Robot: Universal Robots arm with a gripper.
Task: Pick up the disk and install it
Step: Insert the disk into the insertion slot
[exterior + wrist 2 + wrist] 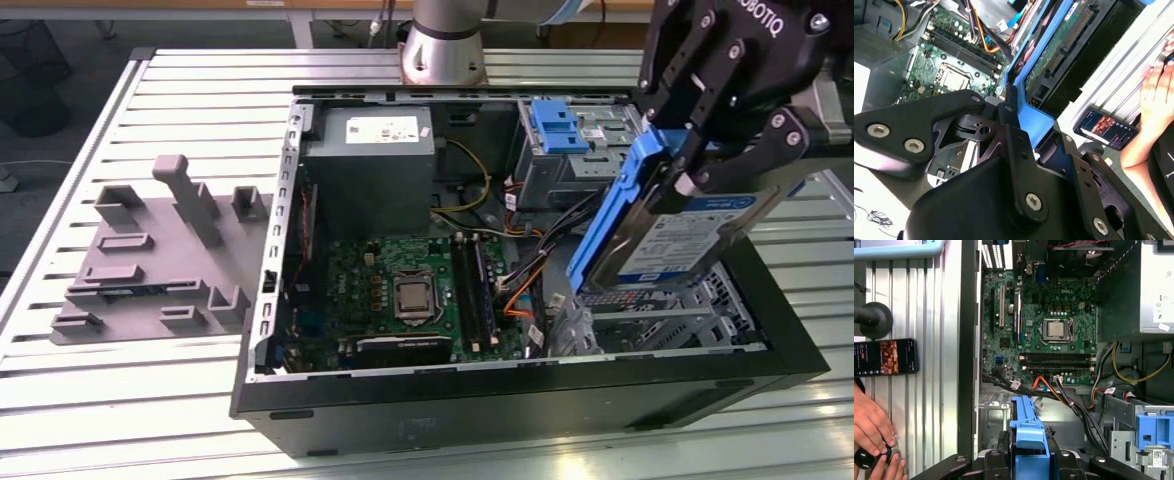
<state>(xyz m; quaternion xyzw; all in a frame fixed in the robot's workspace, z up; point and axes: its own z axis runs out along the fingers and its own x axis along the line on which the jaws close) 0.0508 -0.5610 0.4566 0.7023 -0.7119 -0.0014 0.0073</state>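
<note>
Tool (707, 170): clamped the flat silver blue-framed disk (683, 240), tilted over the black case (534, 400).
Risk: lowered askew, it could have snagged the loose cables (523, 280).

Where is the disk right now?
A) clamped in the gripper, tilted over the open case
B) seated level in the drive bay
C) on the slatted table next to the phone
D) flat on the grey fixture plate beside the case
A: in the exterior view the gripper clamps the blue-framed disk, which hangs tilted above the open computer case.
</note>
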